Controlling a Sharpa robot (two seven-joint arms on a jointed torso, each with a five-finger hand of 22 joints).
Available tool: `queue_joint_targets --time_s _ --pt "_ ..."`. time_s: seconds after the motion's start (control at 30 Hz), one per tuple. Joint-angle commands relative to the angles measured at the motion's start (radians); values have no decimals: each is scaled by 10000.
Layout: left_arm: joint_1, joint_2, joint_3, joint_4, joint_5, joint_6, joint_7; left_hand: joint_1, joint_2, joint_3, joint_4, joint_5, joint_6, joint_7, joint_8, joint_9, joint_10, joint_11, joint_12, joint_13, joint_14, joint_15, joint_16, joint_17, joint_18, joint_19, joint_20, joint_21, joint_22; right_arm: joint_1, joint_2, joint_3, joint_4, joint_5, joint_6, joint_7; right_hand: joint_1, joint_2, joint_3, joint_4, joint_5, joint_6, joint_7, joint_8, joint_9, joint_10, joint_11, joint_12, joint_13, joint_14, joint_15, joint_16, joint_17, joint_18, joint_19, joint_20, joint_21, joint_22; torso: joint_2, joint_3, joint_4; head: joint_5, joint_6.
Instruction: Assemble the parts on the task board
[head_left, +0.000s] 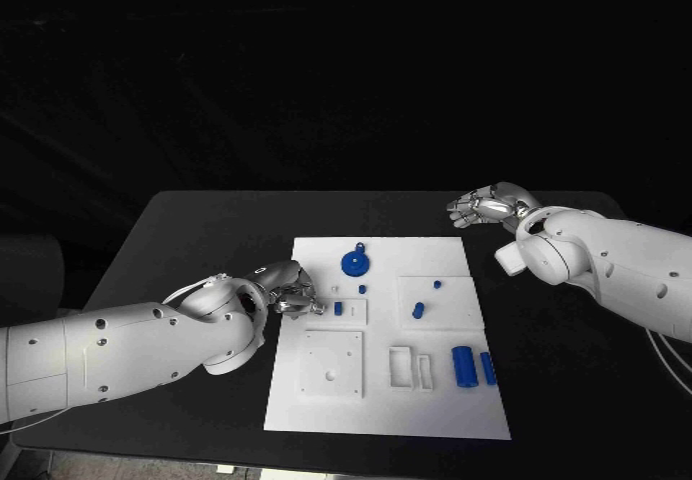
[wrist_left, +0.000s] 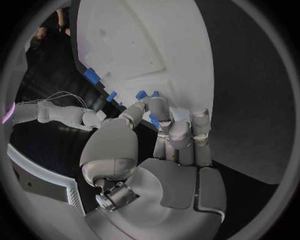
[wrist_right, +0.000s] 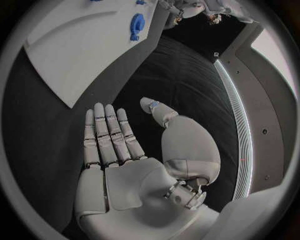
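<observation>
Nearest, the left hand (head_left: 283, 291) closed beside a small blue part (wrist_left: 154, 120) at the task board (head_left: 387, 410) edge, where slippage was possible; the right hand (head_left: 490, 207) hovered empty, fingers apart.

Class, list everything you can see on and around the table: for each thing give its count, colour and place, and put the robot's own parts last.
Table: one, black, under everything.
Task board: one, white, middle of the table.
Round part: one, blue, far part of the board.
Cylinders: two, blue, side by side at the board's near right.
Small parts: several, blue, scattered across the board's middle.
White arms: two, entering from either side.
Left hand: one, silver, at the board's left edge, fingers curled beside a small blue part.
Right hand: one, silver, beyond the board's far right corner, open, holding nothing.
</observation>
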Motion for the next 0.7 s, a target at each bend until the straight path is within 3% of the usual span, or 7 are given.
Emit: queue_joint_targets --time_s 0.03,0.7 --pt "-7 30 -1 14 -211 371 -160 150 250 99 -132 148 476 -263 67 -17 -4 -52 34 16 27 -128 44 17 18 73 -1029 63 156 -2 -2 5 7 4 96 83 -78 4 -35 -25 60 -78 214 35 -18 24 61 -54 -9 -77 -24 46 -14 123 -20 51 -66 9 -1 1 -8 3 -7" --pt "-7 66 -1 -34 -177 787 -240 93 245 83 -119 153 471 -260 71 -15 -12 -50 54 22 23 -126 54 15 16 70 -1023 71 153 -2 -11 5 1 5 108 83 -80 5 -34 -24 61 -79 214 40 -23 26 60 -56 -9 -78 -25 51 -20 126 -19 53 -70 14 1 2 -7 -18 -17"
